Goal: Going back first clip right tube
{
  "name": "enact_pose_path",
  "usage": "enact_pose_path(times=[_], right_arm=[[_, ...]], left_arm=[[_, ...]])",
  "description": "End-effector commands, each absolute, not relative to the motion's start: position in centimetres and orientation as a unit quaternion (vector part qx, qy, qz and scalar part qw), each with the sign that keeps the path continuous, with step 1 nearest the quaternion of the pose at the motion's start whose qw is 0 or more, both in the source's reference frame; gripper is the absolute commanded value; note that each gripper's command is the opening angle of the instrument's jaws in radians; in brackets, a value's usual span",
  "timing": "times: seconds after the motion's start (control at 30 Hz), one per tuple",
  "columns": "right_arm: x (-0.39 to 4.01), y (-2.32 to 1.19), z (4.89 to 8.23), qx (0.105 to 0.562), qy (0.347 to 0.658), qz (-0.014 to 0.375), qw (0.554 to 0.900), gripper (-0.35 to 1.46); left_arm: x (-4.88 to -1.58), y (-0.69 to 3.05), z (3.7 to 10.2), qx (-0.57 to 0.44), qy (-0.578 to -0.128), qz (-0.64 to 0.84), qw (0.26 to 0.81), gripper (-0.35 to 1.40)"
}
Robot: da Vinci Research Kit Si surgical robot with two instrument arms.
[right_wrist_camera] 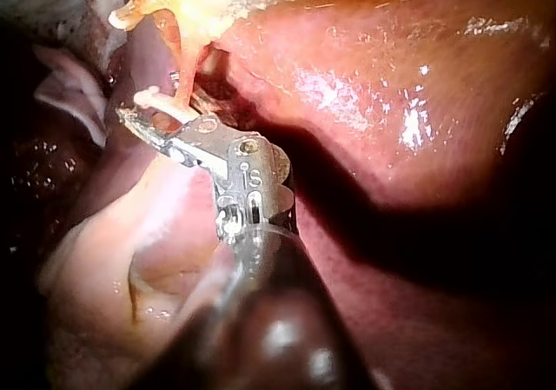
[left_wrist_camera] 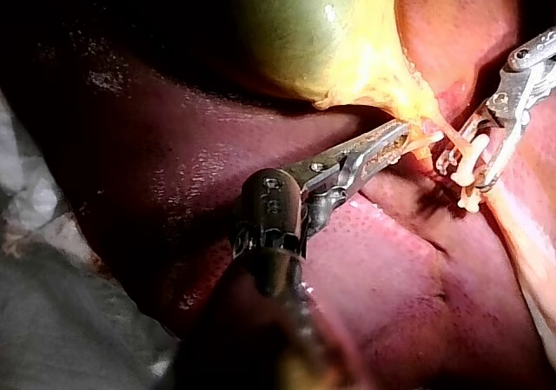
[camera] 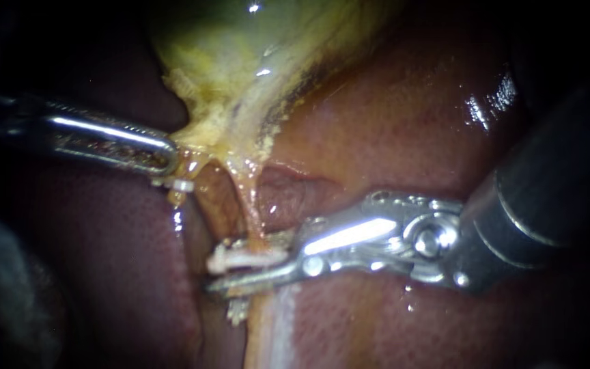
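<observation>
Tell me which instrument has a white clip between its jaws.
The right instrument: the white clip lies between its jaws. The left instrument instead grips yellow tissue below the gallbladder.

The liver [camera: 390,123] is the bed that carries everything here: a wet, red-brown surface with bright glints, folded into a shallow groove near the middle of the endoscope view. Directly on it lies the gallbladder [camera: 240,41], yellow-green and glistening, its narrow fatty end tapering down to a thin pale tube [camera: 250,205] that runs on across the liver, and below that a whitish band [camera: 274,328] streaks the surface. In the left wrist view a pale grey cloth [left_wrist_camera: 43,320] borders the liver's dark edge; whether the liver rests on it cannot be told.
</observation>
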State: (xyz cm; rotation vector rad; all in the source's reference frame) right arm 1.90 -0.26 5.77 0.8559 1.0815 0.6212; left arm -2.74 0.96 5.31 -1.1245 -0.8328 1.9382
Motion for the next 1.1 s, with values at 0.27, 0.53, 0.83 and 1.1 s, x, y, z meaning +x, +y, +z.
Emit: enact_pose_path(times=[0.27, 0.53, 0.83, 1.1], right_arm=[[1.68, -0.26, 5.74, 0.332, 0.510, 0.224, 0.762, 0.50], [1.12, -0.13, 5.51, 0.288, 0.537, 0.176, 0.773, 0.50], [0.63, 0.18, 5.26, 0.262, 0.541, 0.158, 0.783, 0.50], [0.48, 0.23, 5.22, 0.253, 0.529, 0.142, 0.798, 0.49]], left_arm=[[-2.73, 0.95, 5.31, -0.438, -0.324, 0.754, 0.366, -0.35], [-2.72, 0.95, 5.31, -0.438, -0.324, 0.754, 0.366, -0.35], [-2.72, 0.95, 5.31, -0.438, -0.325, 0.754, 0.366, -0.35], [-2.72, 0.95, 5.32, -0.438, -0.324, 0.754, 0.366, -0.35]])
